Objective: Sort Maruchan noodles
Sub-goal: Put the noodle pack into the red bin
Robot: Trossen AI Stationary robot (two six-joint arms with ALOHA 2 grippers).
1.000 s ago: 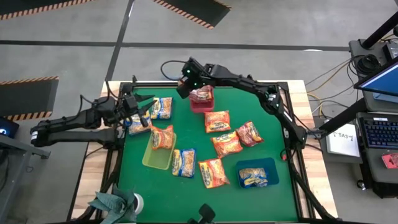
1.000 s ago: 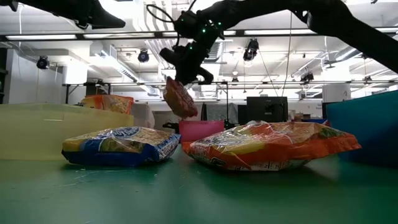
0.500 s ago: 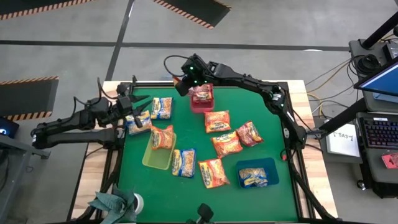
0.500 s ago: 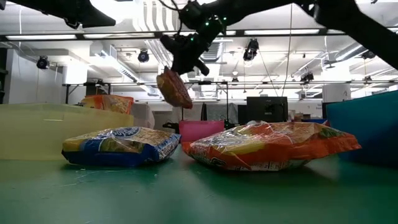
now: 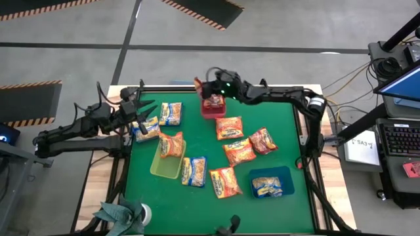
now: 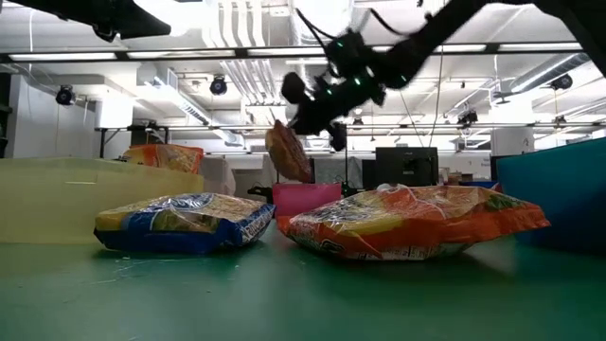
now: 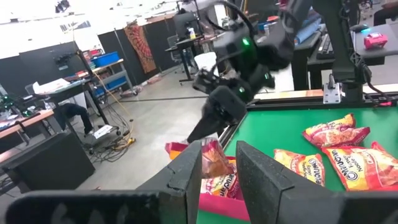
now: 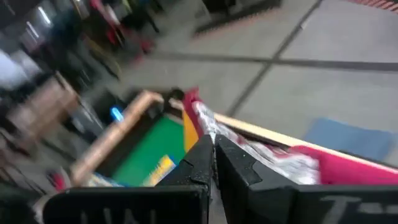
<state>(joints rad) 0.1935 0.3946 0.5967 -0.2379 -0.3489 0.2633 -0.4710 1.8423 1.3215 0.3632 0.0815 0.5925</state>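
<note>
While gripping 1 dark red packet (image 5: 199, 86), right gripper (image 5: 203, 87) jaws over red tray (image 5: 211, 110).

Glossy, crinkly plastic noodle packets (image 5: 230, 127) lie on a matt green mat (image 5: 289, 144) edged by pale wood (image 5: 326, 124).

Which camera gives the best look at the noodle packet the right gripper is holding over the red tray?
The low view: the packet hangs clear in profile under the right gripper, just above the red tray. The high view mostly hides it under the arm. The left wrist view shows it small; the right wrist view shows only its pinched edge, blurred.
</note>
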